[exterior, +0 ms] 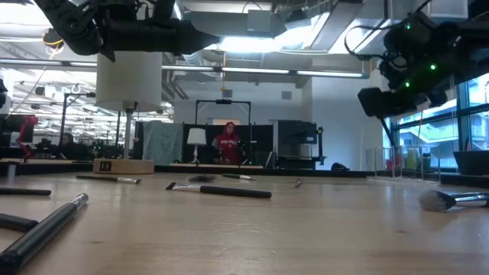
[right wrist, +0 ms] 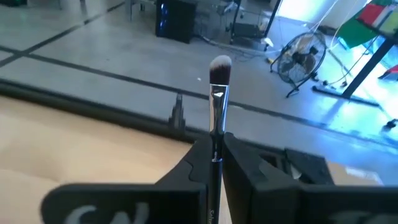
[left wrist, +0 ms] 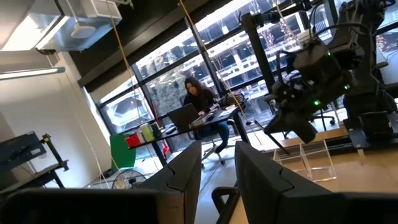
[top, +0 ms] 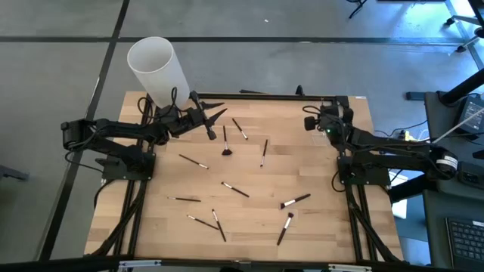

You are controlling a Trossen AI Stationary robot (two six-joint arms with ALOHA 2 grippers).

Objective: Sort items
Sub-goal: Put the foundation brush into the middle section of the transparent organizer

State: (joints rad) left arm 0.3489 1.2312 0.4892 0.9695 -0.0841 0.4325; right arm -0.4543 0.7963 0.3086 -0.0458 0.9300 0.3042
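Observation:
Several slim makeup brushes lie flat and scattered over the wooden table, among them one at the middle, one farther back and one near the front. My right gripper is raised at the far right and shut on one brush, whose pale tuft sticks out past the fingertips. My left gripper hovers at the far left beside the big white cylinder. Its fingers stand a little apart with nothing between them. My right gripper pinches the brush between its two fingers at the dark handle just behind the silver ferrule. The brush lies along the fingers, its tuft pointing out toward the table's far edge. It is lifted clear of the table.
The white cylinder also shows in the low view, standing at the far left corner. A dark rail runs along the table's far edge. A dark fan-shaped brush lies close below my left gripper. A person sits at a desk far behind.

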